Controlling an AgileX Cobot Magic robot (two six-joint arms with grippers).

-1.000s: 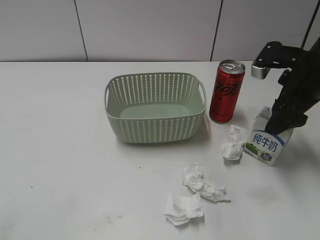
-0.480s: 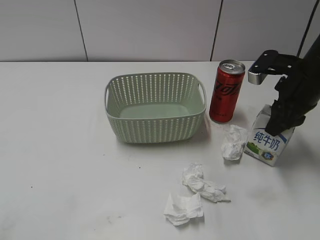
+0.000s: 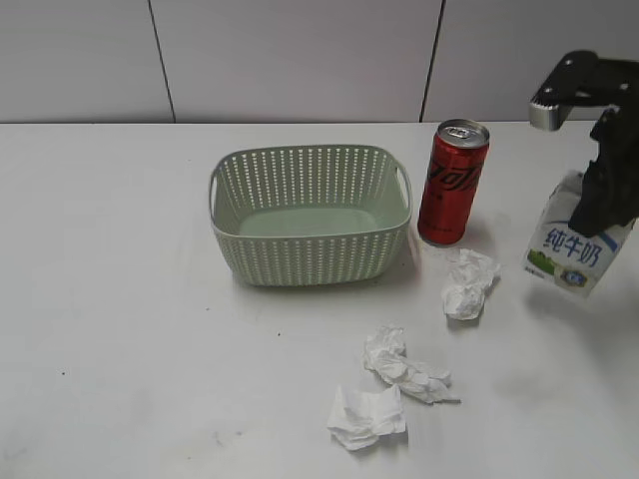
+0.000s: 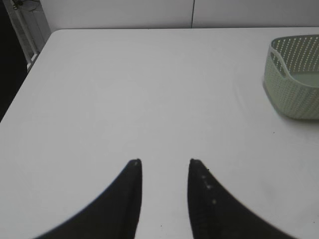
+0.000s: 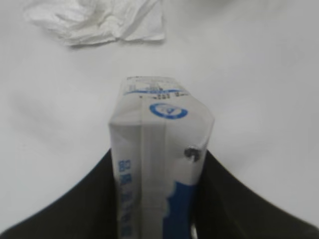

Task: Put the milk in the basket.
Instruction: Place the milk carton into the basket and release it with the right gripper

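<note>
**Milk carton lifted off the table**

Since the earlier pictures the milk (image 3: 576,247) has gone from standing on the table (image 3: 120,299) beside a crumpled tissue (image 3: 467,284) to hanging in the air, higher and further right, tilted.

In the exterior view the right gripper (image 3: 603,205) is clamping the carton from above near the right edge, well apart from the basket (image 3: 310,212). The basket is sitting left of centre with a red soda can (image 3: 452,183) standing upright just beside its right end. Two more tissue wads (image 3: 404,365) are lying nearer the camera.

In the left wrist view the left gripper (image 4: 164,172) is hanging over bare table, its jaws parted by a narrow gap and holding nothing. One end of the basket is showing at the right edge.

In the right wrist view the dark fingers (image 5: 219,199) are pressing both sides of the carton, with a tissue lying on the table beyond it.
</note>
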